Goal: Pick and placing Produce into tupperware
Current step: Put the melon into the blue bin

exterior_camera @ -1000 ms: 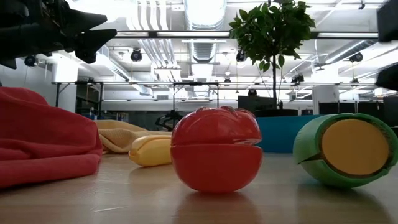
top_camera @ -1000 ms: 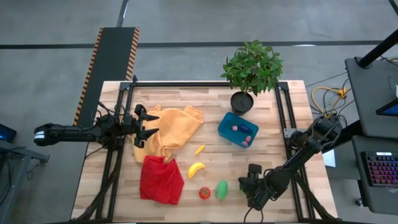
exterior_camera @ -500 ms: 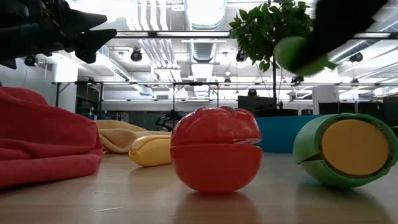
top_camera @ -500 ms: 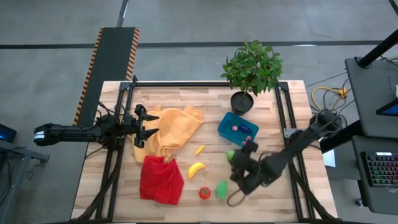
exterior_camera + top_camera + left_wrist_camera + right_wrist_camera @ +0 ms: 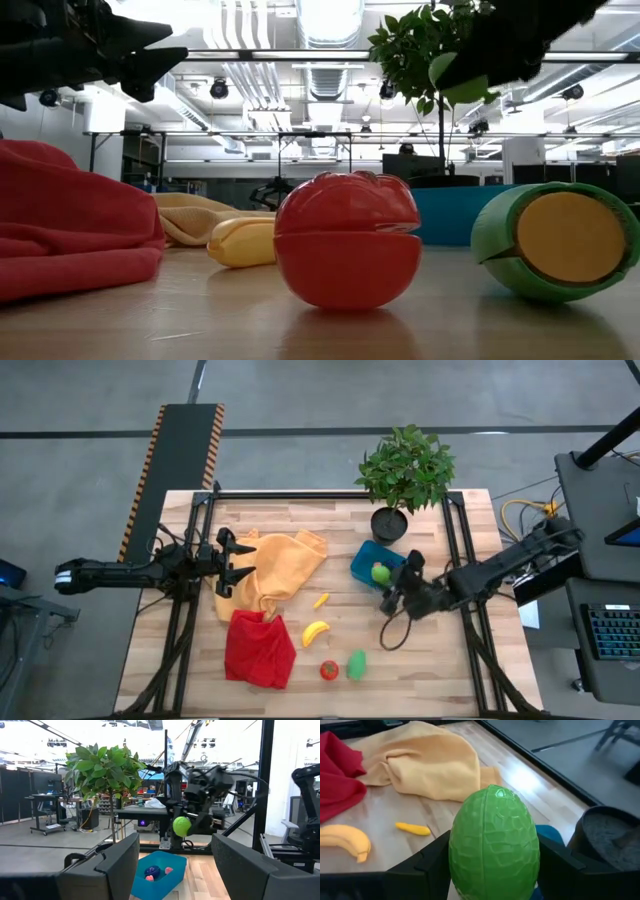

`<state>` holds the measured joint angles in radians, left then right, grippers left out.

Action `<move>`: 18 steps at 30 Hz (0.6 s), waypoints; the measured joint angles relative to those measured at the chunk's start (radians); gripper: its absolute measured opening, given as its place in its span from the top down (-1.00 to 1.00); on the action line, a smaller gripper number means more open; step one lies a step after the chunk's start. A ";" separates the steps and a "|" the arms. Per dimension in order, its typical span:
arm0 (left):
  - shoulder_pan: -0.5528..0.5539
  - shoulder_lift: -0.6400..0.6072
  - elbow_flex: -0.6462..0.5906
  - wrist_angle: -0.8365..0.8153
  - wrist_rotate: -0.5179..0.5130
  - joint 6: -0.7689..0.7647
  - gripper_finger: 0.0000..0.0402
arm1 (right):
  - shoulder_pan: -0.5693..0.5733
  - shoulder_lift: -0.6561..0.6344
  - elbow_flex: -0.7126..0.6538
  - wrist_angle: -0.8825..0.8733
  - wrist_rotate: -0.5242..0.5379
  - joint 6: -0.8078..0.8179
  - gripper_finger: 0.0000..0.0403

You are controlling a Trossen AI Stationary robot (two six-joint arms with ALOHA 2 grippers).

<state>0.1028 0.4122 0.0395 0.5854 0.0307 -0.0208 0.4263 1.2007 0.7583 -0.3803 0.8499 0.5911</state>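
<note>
My right gripper (image 5: 385,576) is shut on a green toy piece (image 5: 380,572) and holds it above the teal tupperware (image 5: 366,559), which rests flat on the table. A purple eggplant (image 5: 153,870) and tiny pink pieces (image 5: 168,869) lie inside it. On the wood lie a banana (image 5: 316,632), a small yellow piece (image 5: 321,600), a red tomato (image 5: 328,670) and a second green piece (image 5: 356,664). My left gripper (image 5: 240,561) hangs open at the table's left, by the orange cloth (image 5: 280,565). My right gripper pinches the green piece (image 5: 494,845) between its two fingers (image 5: 427,865), one on each side of its rounded body. The fingers slant in from the table's right and from above. The piece is lifted clear, hanging over the tupperware (image 5: 160,875).
A potted plant (image 5: 404,468) stands just beyond the tupperware's far side. A red cloth (image 5: 259,648) lies near the banana, next to the orange cloth. Black rails (image 5: 452,550) run along the table's left and right sides. Bare wood shows at the near right.
My right gripper, low at the table's near right a second ago, has risen with the green piece and swung toward the far edge. It now stands over the tupperware. The piece has gone from the table to hanging clear in the air.
</note>
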 joint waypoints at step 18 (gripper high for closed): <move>0.000 0.000 0.000 0.000 0.000 0.000 -0.17 | -0.258 -0.146 -0.268 0.123 -0.209 -0.043 -0.09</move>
<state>0.1027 0.4122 0.0395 0.5850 0.0303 -0.0204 0.1688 1.0546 0.4904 -0.2570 0.6405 0.5484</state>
